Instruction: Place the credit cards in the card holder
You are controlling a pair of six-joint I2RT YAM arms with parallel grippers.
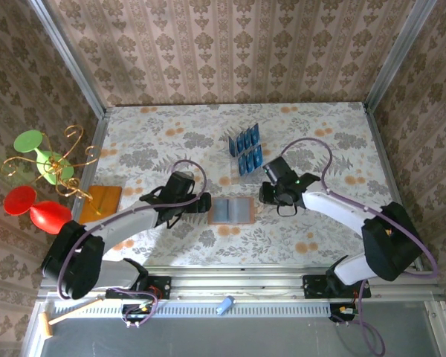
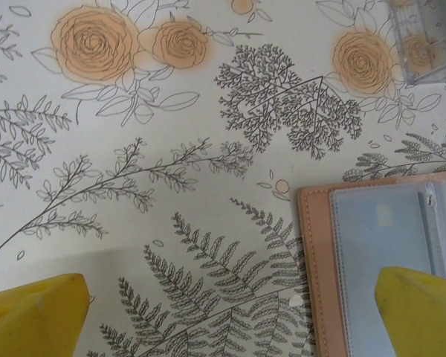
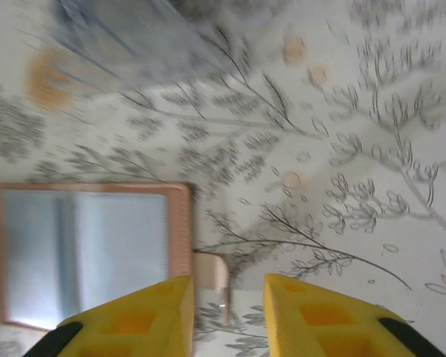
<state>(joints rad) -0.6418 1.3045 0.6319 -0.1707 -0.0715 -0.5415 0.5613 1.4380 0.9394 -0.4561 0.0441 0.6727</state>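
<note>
The tan, pinkish-brown leather-look folding card holder (image 1: pixel 230 210) lies open and flat near the front middle of the table, its grey inside facing up. A small closure tab (image 3: pixel 212 281) sticks out from its right edge.

The small blue rectangular credit cards (image 1: pixel 245 149) stand in two rows in a clear plastic slotted rack (image 1: pixel 243 158). The rack sits behind the holder and apart from it, and in the right wrist view it is only a blur.

The left gripper (image 1: pixel 202 204) is just beside the holder's left edge. Its yellow fingers (image 2: pixel 33 316) are spread wide and hold nothing. The right gripper (image 1: pixel 269 195) is just beside the holder's right edge. Its yellow fingers (image 3: pixel 134 320) are parted by a narrow gap above the tab, and nothing is clamped between them.

The table (image 1: pixel 149 141) is covered with a pale cloth printed with grey ferns and orange roses. A flat orange-brown square (image 1: pixel 102 201) lies at its left edge. Aluminium posts (image 1: pixel 67 56) frame the area, and the walls (image 1: pixel 230 44) have brown damask wallpaper. A gold wire stand (image 1: pixel 56 160) with green and red goblet-shaped cups stands outside the frame on the left.
</note>
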